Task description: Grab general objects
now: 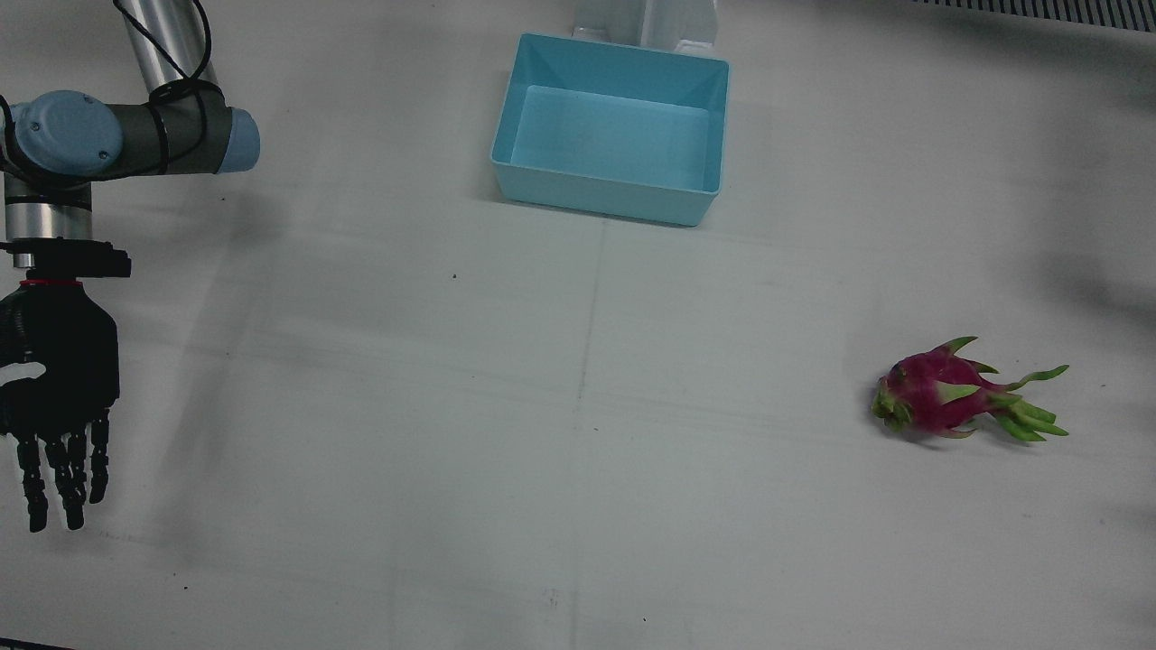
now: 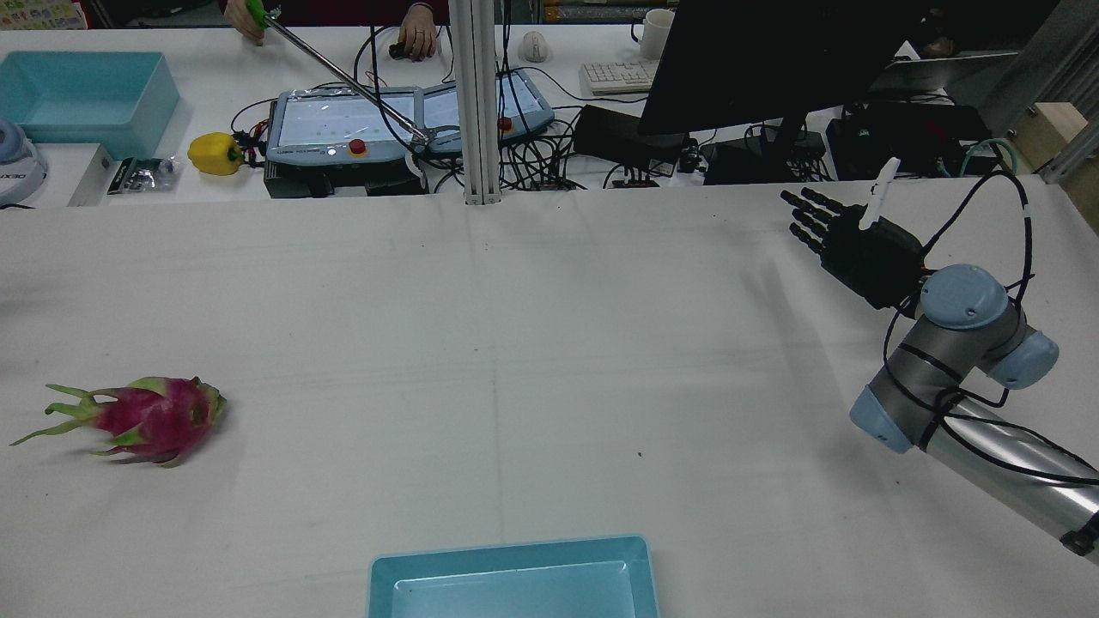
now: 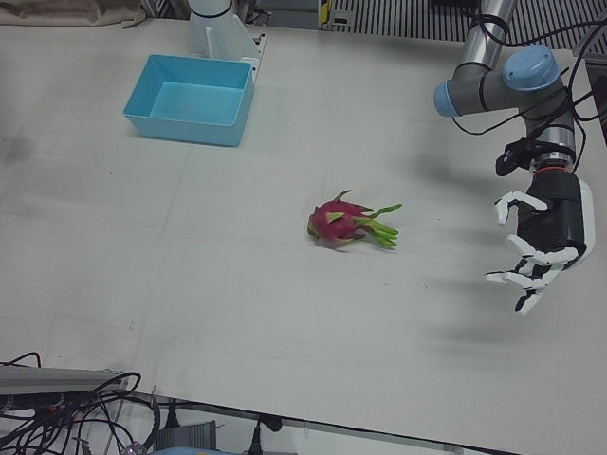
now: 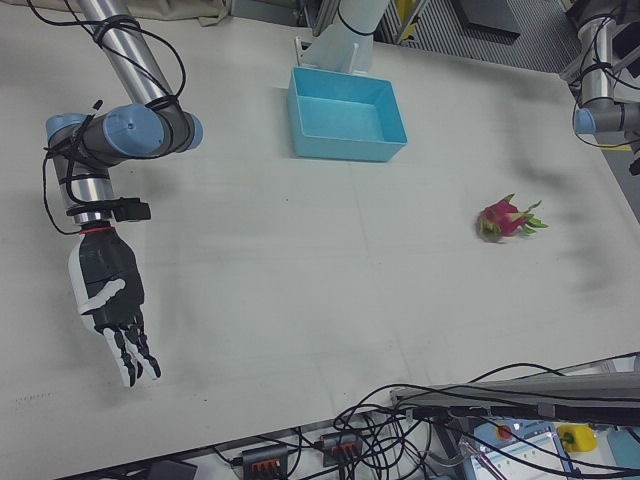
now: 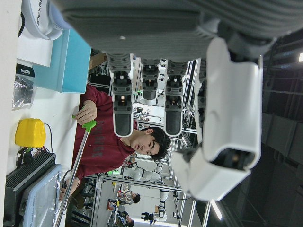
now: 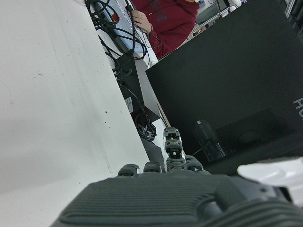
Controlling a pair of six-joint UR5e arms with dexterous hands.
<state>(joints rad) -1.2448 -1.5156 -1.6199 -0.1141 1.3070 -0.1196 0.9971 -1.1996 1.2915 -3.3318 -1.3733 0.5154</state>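
We see our left hand point(image 3: 541, 242) hanging over the bench point(image 3: 190, 284) with its fingers point(image 3: 520, 278) spread and curled a little, holding nothing; the dragon fruit point(image 3: 343, 223) lies on its side on the bench well apart from that hand, toward the middle of the bench, with its green leafy end pointing back at the hand and its pink body turned away; between the two there is only bare bench surface; beyond the fruit, farther again from the left hand and toward the pedestals, stands the light blue bin point(image 3: 193, 99), with nothing in it. Our right hand point(image 4: 110, 300) hovers over the opposite side of the bench, palm flat and fingers point(image 4: 135, 355) stretched out straight and apart, gripping nothing; the fruit lies far across the bench from it, past the centre seam, and the bin sits nearer the pedestals than the hand does. In the rear view, past the far edge of the bench, a person's hand point(image 2: 245, 21) holds a long rod with a green grip point(image 2: 256, 12), and a yellow pepper point(image 2: 215, 154) rests on the desk there.
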